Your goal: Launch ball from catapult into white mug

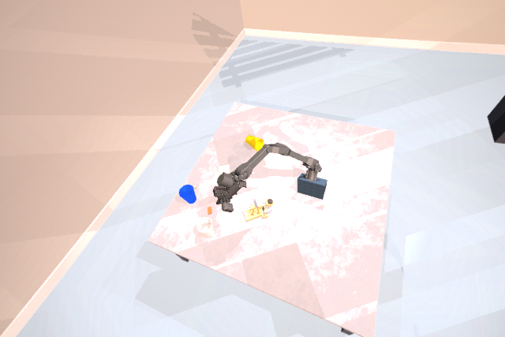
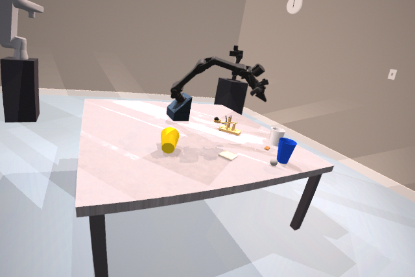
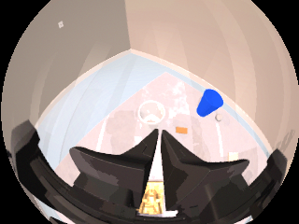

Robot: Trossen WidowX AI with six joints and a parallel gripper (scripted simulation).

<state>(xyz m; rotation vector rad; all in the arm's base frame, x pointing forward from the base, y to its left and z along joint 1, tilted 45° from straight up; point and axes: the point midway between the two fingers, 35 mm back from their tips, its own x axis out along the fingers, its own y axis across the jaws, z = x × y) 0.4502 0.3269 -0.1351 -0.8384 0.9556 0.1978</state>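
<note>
The yellow wooden catapult [image 1: 252,214] [image 2: 229,130] [image 3: 151,200] stands on the table. A dark ball [image 1: 270,201] [image 2: 216,119] sits at the end of its arm, on the side away from the white mug [image 1: 204,228] [image 2: 275,137] [image 3: 151,112]. The mug stands upright. My gripper [image 1: 228,208] [image 2: 265,100] [image 3: 160,132] is shut and empty, high above the table between the catapult and the mug. In the wrist view the catapult shows through the gap below the fingertips, partly hidden by the fingers.
A blue cup [image 1: 187,193] [image 2: 285,151] [image 3: 210,103] stands near the mug, with a small grey ball [image 2: 273,162] [image 3: 219,118] beside it. An orange block [image 1: 209,210] [image 2: 267,148] [image 3: 181,130], a pale flat piece [image 2: 227,155] and a yellow cup [image 1: 255,142] [image 2: 169,139] are also on the table.
</note>
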